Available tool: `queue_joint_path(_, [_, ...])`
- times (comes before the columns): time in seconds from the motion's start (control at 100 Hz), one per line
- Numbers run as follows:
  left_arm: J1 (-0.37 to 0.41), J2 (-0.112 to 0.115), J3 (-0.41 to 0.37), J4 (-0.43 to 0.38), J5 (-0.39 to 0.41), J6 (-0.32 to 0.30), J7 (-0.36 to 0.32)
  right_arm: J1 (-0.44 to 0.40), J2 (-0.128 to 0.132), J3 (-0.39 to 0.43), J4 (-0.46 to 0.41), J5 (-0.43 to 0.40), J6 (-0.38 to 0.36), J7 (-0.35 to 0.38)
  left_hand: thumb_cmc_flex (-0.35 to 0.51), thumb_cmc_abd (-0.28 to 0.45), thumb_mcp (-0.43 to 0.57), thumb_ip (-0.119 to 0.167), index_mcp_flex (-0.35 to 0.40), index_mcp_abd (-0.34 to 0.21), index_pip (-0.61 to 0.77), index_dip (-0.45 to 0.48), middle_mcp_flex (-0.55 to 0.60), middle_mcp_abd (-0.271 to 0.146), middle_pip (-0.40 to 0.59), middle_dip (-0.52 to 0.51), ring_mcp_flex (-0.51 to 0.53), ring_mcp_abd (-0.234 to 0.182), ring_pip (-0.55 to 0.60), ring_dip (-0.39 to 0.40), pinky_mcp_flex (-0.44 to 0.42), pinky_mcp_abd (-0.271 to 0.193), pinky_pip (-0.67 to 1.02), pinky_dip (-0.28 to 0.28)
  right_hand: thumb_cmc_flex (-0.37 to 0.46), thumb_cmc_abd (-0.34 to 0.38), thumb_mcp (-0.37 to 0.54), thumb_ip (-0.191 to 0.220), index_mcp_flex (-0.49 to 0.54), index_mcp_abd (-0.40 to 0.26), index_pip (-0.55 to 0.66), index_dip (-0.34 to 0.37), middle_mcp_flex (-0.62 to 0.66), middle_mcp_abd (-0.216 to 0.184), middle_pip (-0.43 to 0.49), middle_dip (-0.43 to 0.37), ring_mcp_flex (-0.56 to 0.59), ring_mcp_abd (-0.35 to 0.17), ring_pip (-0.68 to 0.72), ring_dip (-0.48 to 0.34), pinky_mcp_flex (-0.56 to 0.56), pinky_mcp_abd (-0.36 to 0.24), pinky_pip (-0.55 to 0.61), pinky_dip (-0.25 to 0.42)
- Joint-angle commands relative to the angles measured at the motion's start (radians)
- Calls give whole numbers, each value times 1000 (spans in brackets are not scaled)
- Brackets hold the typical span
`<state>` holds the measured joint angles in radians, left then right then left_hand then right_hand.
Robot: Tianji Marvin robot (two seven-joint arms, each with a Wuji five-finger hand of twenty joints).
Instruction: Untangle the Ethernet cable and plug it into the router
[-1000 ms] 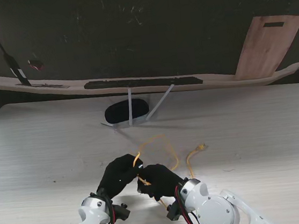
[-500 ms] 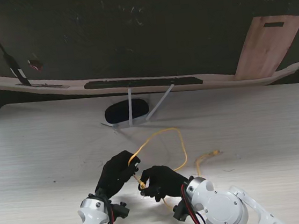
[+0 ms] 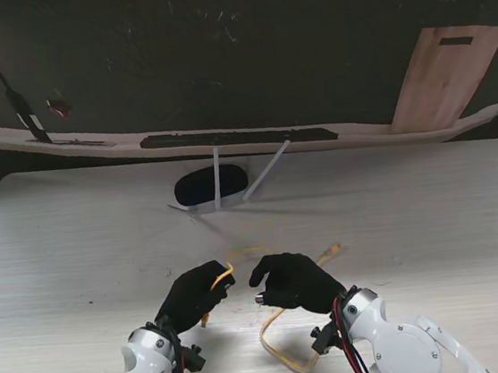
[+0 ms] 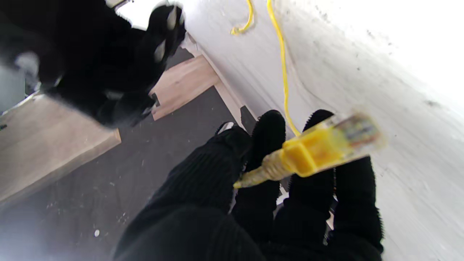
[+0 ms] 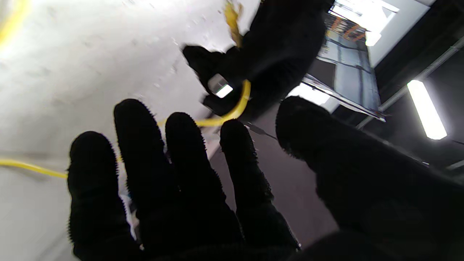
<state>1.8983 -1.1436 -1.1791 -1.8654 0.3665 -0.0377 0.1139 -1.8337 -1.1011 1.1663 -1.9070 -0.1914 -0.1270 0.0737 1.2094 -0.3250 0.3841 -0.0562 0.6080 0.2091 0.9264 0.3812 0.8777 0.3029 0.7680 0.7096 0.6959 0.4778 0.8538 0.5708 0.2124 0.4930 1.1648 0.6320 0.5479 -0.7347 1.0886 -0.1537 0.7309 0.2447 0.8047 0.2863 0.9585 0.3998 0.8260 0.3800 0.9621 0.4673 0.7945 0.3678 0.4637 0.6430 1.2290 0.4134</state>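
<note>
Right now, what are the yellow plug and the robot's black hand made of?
The plug on the Ethernet cable looks like clear, glossy hard plastic, and the yellow boot behind it like softer matte rubber or plastic. The left hand holding it wears a black knitted fabric glove: fuzzy ribbed weave, no shine. What lies under the glove is hidden.

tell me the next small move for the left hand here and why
Probably hold the plug near the centre for the right hand to take. The left hand already grips the yellow cable just behind that connector, and the right hand is open and holds nothing.
</note>
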Motion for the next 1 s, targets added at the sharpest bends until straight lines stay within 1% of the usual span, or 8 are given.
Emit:
queue_joint_path(0.0, [-3,11,1,-9,15,3,-34,13,-12,-3,3,5,-27,-7,79,36,-14,18,-17,-55,20,1,-14,-28,11,14,0,25,6,14,-21,-27,-5,6,-31,-53,30,6,-6,-41,-8,20,-7,-14,-1,3,7,-35,-9,7,-1,-17,-25,-1])
queue_joint_path(0.24, [-15,47,-17,-11,66,-72,-164,87,-38,-65,91,15,-148,-106,82,53,-45,22,-17,-79,12,3,-18,-44,-5,11,-1,7,-8,12,-22,-30,-8,3,-107,-143,44,-23,-213,-114,13,28,-270,-70,-47,6,-174,-127,-141,-10,-132,-151,-195,-27])
queue_joint_path(0.47, [-25,80,-40,-19,68,-138,-303,159,-58,-137,175,72,-209,-143,82,71,-73,25,-21,-104,1,0,-23,-64,-24,12,-4,-5,-28,8,-19,-44,-15,-2,-254,-229,83,-54,-408,-174,51,29,-487,-146,-77,-5,-364,-275,-336,-63,-263,-343,-475,-55])
queue_joint_path(0.52, [-27,83,-40,-19,71,-143,-313,176,-63,-155,195,91,-229,-150,82,73,-75,26,-22,-105,0,1,-22,-68,-25,13,-3,-6,-30,8,-18,-45,-15,-3,-301,-236,91,-61,-436,-187,60,30,-506,-156,-76,-6,-368,-289,-354,-70,-268,-366,-519,-67])
queue_joint_path(0.58, [-29,83,-39,-18,69,-148,-315,194,-69,-177,213,127,-245,-151,82,73,-76,28,-24,-105,-1,1,-22,-68,-27,15,-3,-8,-32,9,-16,-49,-16,-4,-360,-192,78,-65,-470,-204,71,32,-517,-160,-74,-6,-366,-290,-364,-74,-263,-384,-558,-79])
queue_joint_path(0.73, [-31,79,-33,-8,57,-170,-295,232,-85,-233,248,222,-239,-143,82,74,-78,28,-20,-107,1,4,-21,-69,-28,20,2,-10,-32,11,-9,-51,-14,-4,-427,-68,13,-55,-551,-252,106,38,-555,-160,-75,-8,-368,-272,-362,-73,-245,-376,-608,-84])
queue_joint_path(0.86, [-28,78,-36,-6,54,-187,-288,258,-97,-269,274,277,-214,-139,82,76,-82,26,-20,-113,1,5,-20,-72,-28,23,4,-12,-32,13,-6,-51,-13,-4,-430,30,-55,-36,-602,-282,133,36,-588,-162,-76,-12,-365,-256,-358,-71,-222,-341,-648,-72])
queue_joint_path(0.99, [-25,75,-38,-1,57,-207,-271,275,-102,-287,291,295,-171,-130,81,79,-86,25,-18,-118,4,7,-19,-75,-28,25,7,-16,-33,15,-2,-51,-11,-4,-428,99,-109,-24,-636,-300,144,29,-618,-171,-76,-14,-361,-226,-358,-72,-193,-224,-670,-40])
